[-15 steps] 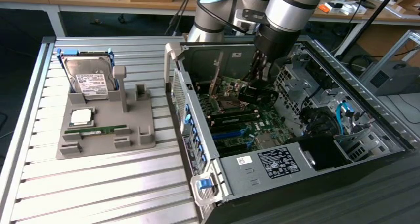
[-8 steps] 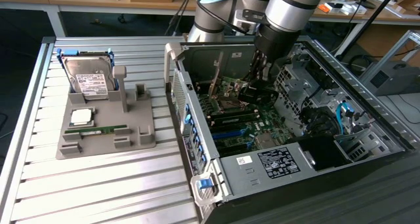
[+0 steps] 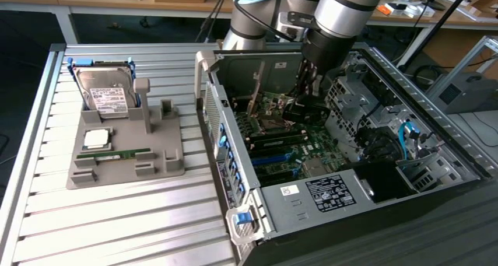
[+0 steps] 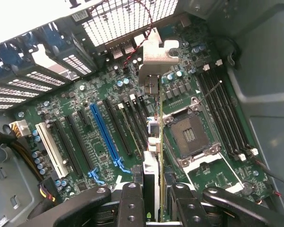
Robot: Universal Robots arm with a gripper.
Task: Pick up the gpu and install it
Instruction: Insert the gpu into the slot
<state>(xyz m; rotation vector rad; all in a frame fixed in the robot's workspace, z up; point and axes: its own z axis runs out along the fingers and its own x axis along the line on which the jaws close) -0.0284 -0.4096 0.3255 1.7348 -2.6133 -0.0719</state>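
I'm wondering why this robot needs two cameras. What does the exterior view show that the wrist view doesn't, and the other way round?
Exterior view adds: the robot arm reaching into the open computer case, and beside the case a grey tray with a hard drive and RAM stick.
Wrist view adds: the gripper shut on the gpu, seen edge-on between a blue slot and the empty CPU socket.
Both: the green motherboard.

Alu slat table (image 3: 116, 231), grey jig (image 3: 160, 161), open PC case (image 3: 284, 210), poss. overhanging
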